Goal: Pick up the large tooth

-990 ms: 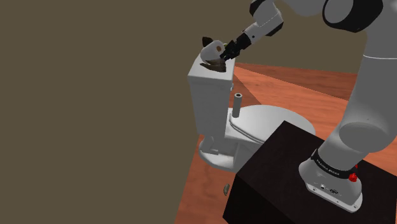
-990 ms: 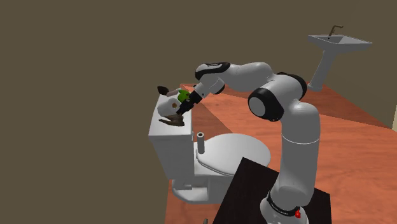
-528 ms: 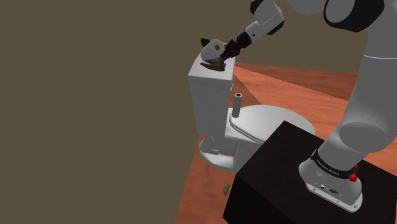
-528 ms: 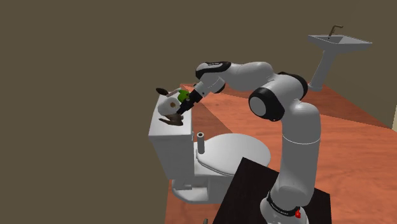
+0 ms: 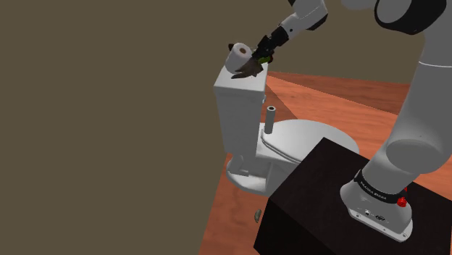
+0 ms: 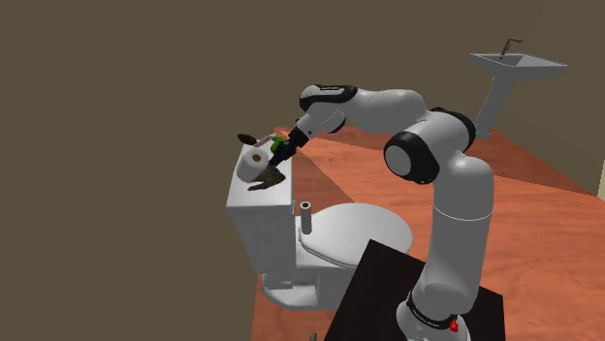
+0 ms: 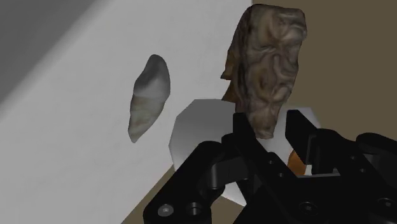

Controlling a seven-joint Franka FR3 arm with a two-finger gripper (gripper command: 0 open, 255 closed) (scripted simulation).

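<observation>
Shoulder view: the large brown tooth (image 5: 248,69) is being clasped by the black gripper (image 5: 258,61) over the toilet tank (image 5: 239,109), with a paper roll (image 5: 238,56) at the tooth's 11 o'clock. Second exterior view: it is being held over the lid (image 6: 242,198). Wrist view: a smaller grey tooth (image 7: 149,97) is being seen nearby.

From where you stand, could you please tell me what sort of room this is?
Most likely a bathroom: a white toilet with its tank, a sink on a pedestal, and a paper roll atop the tank.

Mottled brown large tooth (image 7: 270,67), white toilet tank (image 5: 237,116)
</observation>
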